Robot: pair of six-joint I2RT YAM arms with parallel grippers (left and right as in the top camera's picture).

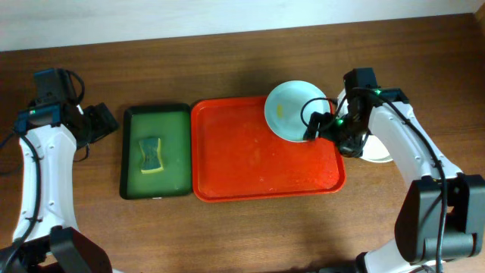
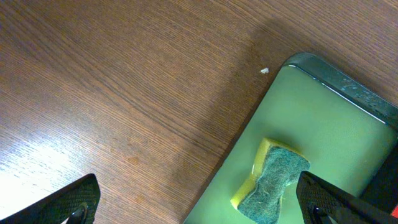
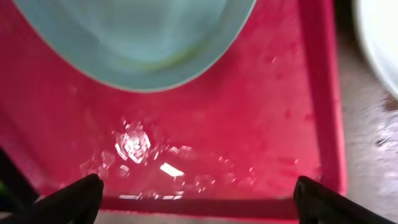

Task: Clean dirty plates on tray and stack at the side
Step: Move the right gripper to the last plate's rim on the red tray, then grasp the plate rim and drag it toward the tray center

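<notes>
Plates: two in view. One pale-mint plate (image 1: 292, 110) lies at the far right corner of the red tray (image 1: 242, 155). One white plate (image 3: 380, 37) lies just right of that tray, partly hidden, so a stack beneath cannot be ruled out.
Trays: two, the red tray and one dark green tray (image 1: 173, 129) to its left.
Sponges: one sponge (image 1: 152, 154), in the dark green tray.
Arms: two, the left arm (image 1: 34, 163) and the right arm (image 1: 405, 140).

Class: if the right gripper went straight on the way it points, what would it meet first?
Probably the floor of the red tray, just short of the plate; depth is unclear, so the right gripper might touch the plate first.
</notes>
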